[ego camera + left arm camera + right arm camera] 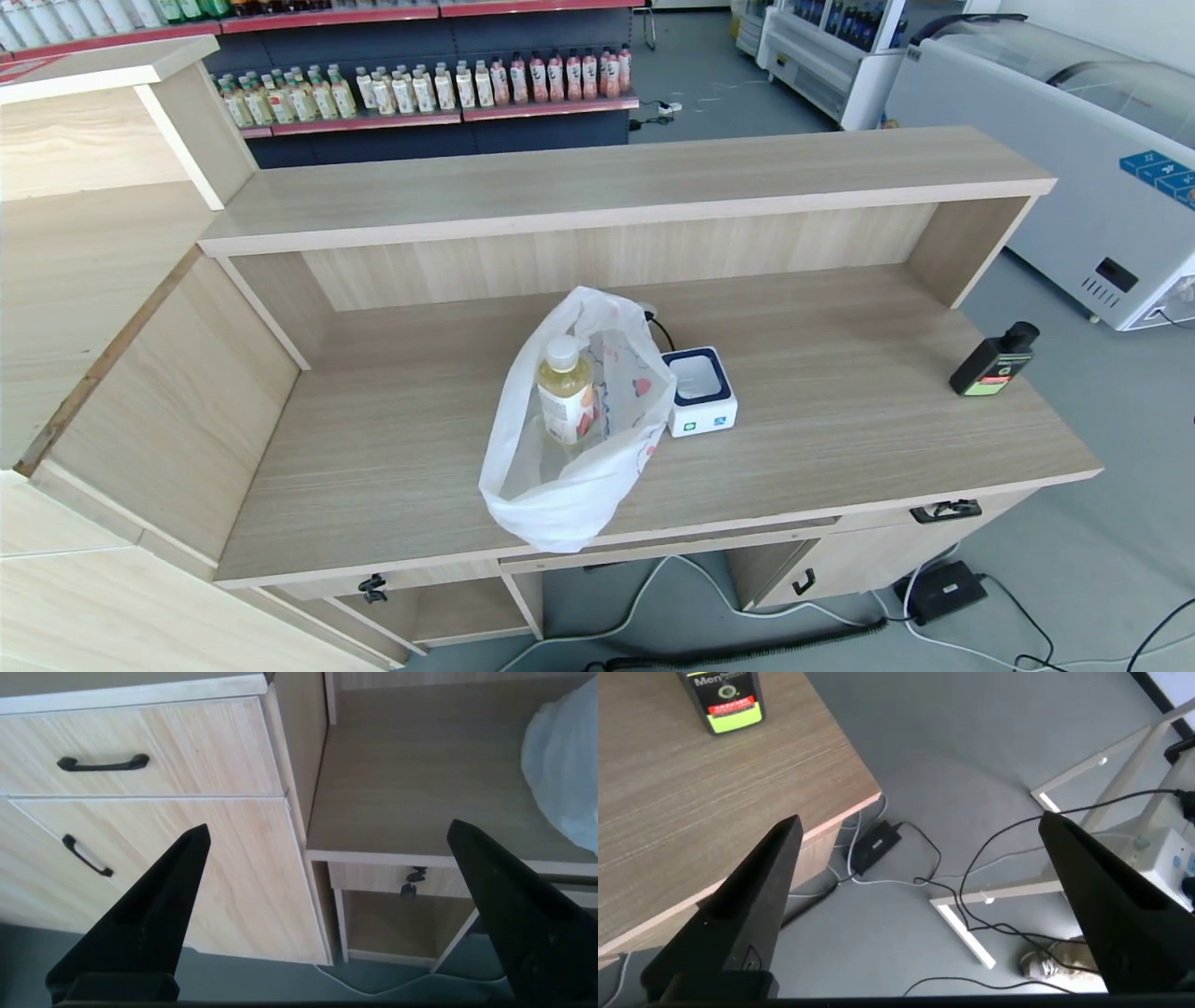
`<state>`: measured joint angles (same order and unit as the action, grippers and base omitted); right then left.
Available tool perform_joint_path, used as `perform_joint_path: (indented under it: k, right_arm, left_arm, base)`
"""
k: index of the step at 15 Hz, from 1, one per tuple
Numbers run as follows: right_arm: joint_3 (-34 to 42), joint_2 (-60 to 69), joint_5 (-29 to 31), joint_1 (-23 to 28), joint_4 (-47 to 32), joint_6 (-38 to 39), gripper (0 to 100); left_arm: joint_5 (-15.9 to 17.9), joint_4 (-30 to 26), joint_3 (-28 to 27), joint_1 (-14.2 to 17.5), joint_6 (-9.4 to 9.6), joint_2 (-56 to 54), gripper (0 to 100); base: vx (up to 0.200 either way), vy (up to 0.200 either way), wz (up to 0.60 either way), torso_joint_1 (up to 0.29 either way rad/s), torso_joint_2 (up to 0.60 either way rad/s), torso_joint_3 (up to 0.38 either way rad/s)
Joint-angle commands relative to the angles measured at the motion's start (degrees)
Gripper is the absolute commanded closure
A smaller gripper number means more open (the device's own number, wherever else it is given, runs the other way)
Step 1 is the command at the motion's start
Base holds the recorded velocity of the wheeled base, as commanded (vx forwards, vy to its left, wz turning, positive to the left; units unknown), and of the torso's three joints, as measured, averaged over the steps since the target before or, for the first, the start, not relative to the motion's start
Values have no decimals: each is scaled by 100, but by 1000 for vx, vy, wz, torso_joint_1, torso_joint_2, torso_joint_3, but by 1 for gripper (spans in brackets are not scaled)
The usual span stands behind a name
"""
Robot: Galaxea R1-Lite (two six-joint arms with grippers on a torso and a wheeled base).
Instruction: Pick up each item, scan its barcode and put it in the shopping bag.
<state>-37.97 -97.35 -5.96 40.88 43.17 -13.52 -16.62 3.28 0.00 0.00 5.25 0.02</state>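
Near the middle of the surface (840, 411), reaching its front edge, the white shopping bag (560, 504) stands open with a pale yellow drink bottle (565, 390) upright inside. Just beside the bag, toward the right edge, sits the white scanner (702, 394). A dark bottle (993, 360) rests at the right edge, well apart. The left jaws are spread wide and hold nothing, off the front left corner before cabinet drawers (140, 761). The right jaws gape wide too, empty, past the front right corner above grey floor (990, 784) and cables (971, 882); that wrist view catches the dark bottle's label end, the head view its whole body.
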Motion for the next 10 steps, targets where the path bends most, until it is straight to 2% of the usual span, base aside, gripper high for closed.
perform_joint_path:
  k: [1, 6, 8, 10]
  right_arm:
    - [9, -3, -10, -1, -1, -2, 0]
    - [-114, -47, -204, -62, -1, -2, 0]
    - [-193, -82, -265, -185, -10, 7, 0]
    - [-263, -258, -643, -431, -10, 7, 0]
  left_arm:
    - [0, 6, 0, 0, 2, -2, 0]
    - [27, 15, 0, 0, 2, -2, 0]
    - [27, 6, 0, 0, -24, -2, 0]
    - [27, 6, 0, 0, -24, -2, 0]
  base:
    - [0, -200, 0, 12, 2, -2]
    - [0, -200, 0, 3, 1, -1]
    - [0, 0, 0, 0, 0, 0]
    - [0, 0, 0, 0, 0, 0]
